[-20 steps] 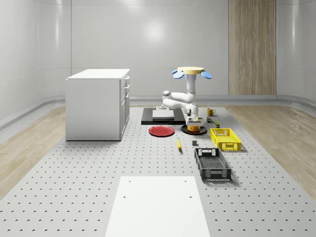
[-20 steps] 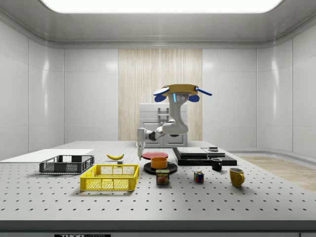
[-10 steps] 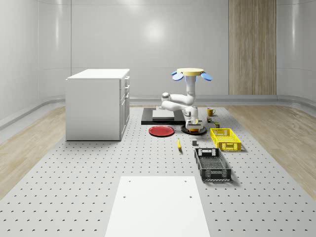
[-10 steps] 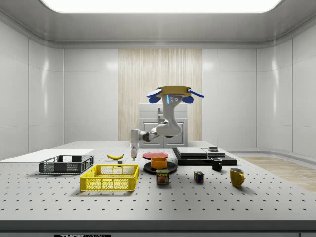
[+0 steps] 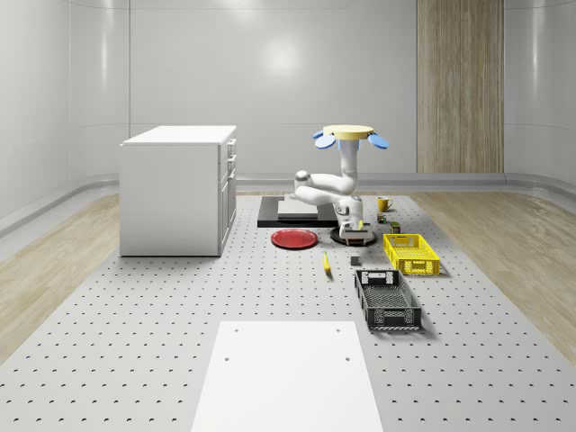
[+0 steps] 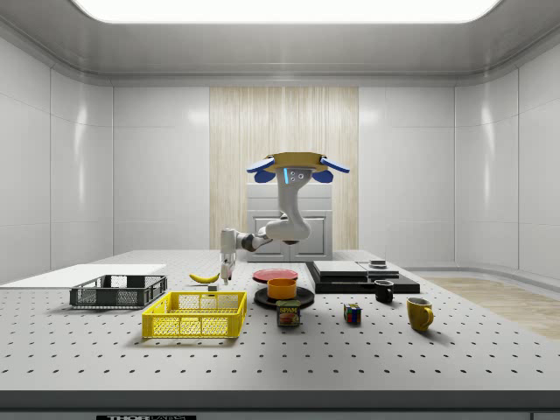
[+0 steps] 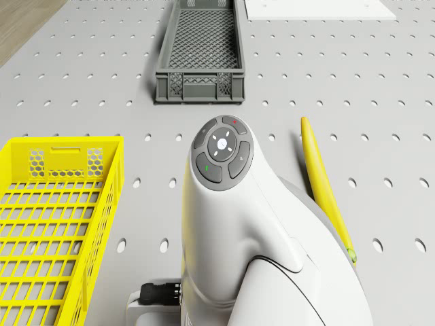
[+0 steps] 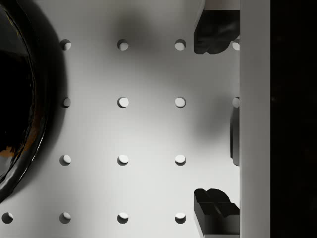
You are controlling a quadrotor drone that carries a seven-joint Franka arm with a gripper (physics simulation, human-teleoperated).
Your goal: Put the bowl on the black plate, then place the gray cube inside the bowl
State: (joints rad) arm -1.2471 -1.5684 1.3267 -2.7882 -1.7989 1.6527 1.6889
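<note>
Glossy pale wall panels, wood-slat panel (image 5: 459,85), white cabinet (image 5: 178,189), perforated table (image 5: 135,324), ceiling light (image 6: 284,9)

A white cabinet with drawers (image 5: 178,190) is being shown standing on the perforated grey table (image 5: 180,297), towards the whole-scene view's left. A flat red plate (image 5: 294,238) is lying near it. A yellow mesh basket (image 6: 195,314) and a dark grey mesh crate (image 7: 200,51) are sitting apart, with a yellow banana (image 7: 325,178) lying off to one side of them. A labelled tin can (image 6: 288,313), a multicoloured puzzle cube (image 6: 352,313), a black mug (image 6: 383,291) and a yellow mug (image 6: 419,313) are being seen in the side view.
</note>
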